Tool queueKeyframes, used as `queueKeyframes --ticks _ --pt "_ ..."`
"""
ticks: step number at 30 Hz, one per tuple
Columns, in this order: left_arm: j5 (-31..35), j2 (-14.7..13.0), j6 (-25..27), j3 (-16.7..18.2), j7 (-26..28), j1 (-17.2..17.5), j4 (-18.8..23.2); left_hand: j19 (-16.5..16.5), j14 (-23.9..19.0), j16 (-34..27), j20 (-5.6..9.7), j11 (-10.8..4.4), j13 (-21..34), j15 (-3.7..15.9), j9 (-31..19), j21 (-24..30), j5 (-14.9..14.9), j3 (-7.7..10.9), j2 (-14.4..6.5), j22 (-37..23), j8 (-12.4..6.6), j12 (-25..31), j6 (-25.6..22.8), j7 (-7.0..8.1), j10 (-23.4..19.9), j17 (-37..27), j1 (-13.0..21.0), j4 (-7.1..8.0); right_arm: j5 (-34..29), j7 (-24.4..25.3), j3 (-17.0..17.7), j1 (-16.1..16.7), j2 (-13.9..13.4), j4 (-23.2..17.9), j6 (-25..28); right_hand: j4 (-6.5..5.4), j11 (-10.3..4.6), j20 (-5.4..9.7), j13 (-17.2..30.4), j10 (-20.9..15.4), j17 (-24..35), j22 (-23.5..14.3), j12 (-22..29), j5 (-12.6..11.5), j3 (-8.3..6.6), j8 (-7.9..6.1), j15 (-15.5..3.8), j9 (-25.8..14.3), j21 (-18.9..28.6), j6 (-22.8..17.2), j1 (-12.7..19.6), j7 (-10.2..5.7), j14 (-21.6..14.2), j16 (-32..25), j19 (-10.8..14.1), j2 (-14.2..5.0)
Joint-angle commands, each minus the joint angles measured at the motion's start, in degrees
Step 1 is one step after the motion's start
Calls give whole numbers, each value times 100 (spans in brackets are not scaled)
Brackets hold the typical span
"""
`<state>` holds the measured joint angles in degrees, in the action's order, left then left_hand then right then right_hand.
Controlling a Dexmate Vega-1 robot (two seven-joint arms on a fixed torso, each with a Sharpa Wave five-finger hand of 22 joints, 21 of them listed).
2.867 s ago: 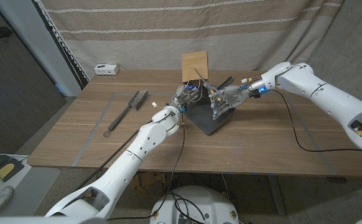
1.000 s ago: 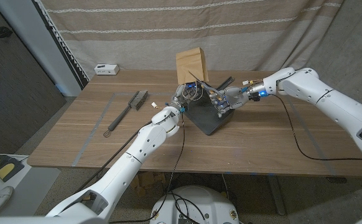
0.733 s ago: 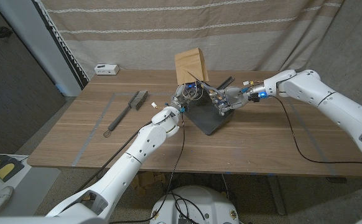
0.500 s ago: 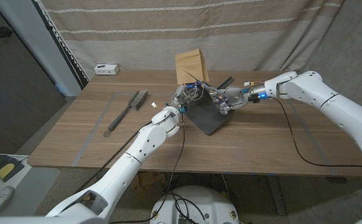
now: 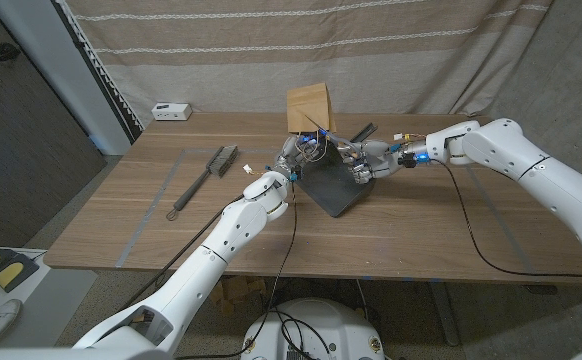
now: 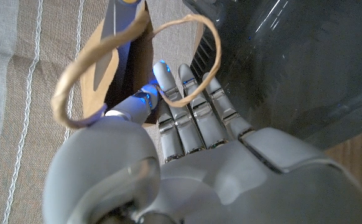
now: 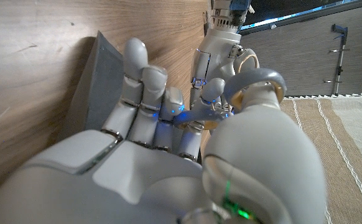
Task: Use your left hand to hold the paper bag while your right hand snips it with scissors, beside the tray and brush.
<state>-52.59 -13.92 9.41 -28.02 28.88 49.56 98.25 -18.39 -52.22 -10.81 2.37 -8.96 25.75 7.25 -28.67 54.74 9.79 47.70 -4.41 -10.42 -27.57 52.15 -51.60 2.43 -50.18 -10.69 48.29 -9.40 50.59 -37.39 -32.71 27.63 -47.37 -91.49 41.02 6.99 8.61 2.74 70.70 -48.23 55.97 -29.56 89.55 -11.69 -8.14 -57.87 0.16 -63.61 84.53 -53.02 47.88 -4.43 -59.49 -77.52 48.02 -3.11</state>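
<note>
- While the left hand (image 5: pixel 293 153) grips the bag (image 5: pixel 309 105) by its loop handle, the thin paper looks light and floppy (easily torn).
- Right hand (image 5: pixel 361 160) grips the scissors (image 5: pixel 326 133); snip near the held top edge.

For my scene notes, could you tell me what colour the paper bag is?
Plain brown; the paper bag shows best in the head view, behind the tray.
</note>
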Motion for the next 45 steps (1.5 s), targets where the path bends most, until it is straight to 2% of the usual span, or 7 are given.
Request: queueKeyframes --ticks 1,6,9,18,25,29,45 --pt "1 -15 8 9 20 19 18 1 -52 5 727 -300 4 591 -4 19 32 55 14 -8 -57 39 -625 256 -88 -15 51 10 308 250 114 141 7 -107 34 -1331 -1867 948 8 -1960 -74 40 -17 -96 -2113 -1536 -1256 152 70 -1250 -580 380 -1061 134 392 -781" --pt "3 -7 8 9 39 20 6 4 -51 5 726 -301 -1 591 -8 24 33 59 15 -8 -60 48 -624 254 -85 -15 52 10 351 199 136 188 -3 -130 -90 -1140 -1755 952 -168 -1921 -313 173 -181 -251 -2244 -1645 -1262 78 85 -1369 -484 445 -1141 348 427 -776" --pt "-1 0 11 5 31 12 -10 6 -47 7 726 -301 -11 590 -5 27 33 62 16 -8 -53 45 -609 256 -71 -15 52 10 493 309 238 275 8 -166 -92 -756 -1722 950 -207 -1988 -294 146 -270 -523 -2503 -1614 -1268 273 210 -1527 -167 536 -1268 339 523 -746" --pt "68 29 -1 -12 91 -22 -90 12 -49 4 726 -301 -12 591 -10 35 33 66 15 -8 -62 64 -617 258 -67 -16 50 14 771 734 453 494 -80 -401 -9 -526 -1874 942 14 -2383 924 -908 -10 -1765 -2790 -2337 -1249 -645 541 -1558 -344 442 -1667 -11 842 -675" --pt "86 17 12 -14 72 -32 -96 17 -47 5 725 -301 -24 591 9 43 33 72 17 -7 -55 79 -621 254 -63 -16 50 13 695 731 367 457 -138 -461 -12 -36 -1849 941 36 -2412 1229 -1260 23 -1676 -2711 -2988 -1258 -751 428 -1278 -301 363 -1603 -55 757 -500" --pt "79 19 12 2 80 -24 -93 20 -44 6 725 -302 -29 591 -11 47 34 75 17 -7 -66 86 -615 258 -62 -16 50 13 794 799 405 469 -93 -414 19 36 -1858 946 34 -2409 1133 -1247 30 -1557 -2656 -3172 -1260 -743 380 -1227 -320 389 -1566 73 718 -611" --pt "161 29 -136 112 217 17 -151 29 -39 5 723 -302 -40 593 8 60 34 84 15 -7 -61 110 -616 270 -51 -17 52 13 1019 901 550 616 -119 -456 -49 51 -1873 950 30 -2487 1225 -1169 25 -1509 -2654 -3213 -1262 -730 348 -1244 -486 342 -1669 149 797 -680"
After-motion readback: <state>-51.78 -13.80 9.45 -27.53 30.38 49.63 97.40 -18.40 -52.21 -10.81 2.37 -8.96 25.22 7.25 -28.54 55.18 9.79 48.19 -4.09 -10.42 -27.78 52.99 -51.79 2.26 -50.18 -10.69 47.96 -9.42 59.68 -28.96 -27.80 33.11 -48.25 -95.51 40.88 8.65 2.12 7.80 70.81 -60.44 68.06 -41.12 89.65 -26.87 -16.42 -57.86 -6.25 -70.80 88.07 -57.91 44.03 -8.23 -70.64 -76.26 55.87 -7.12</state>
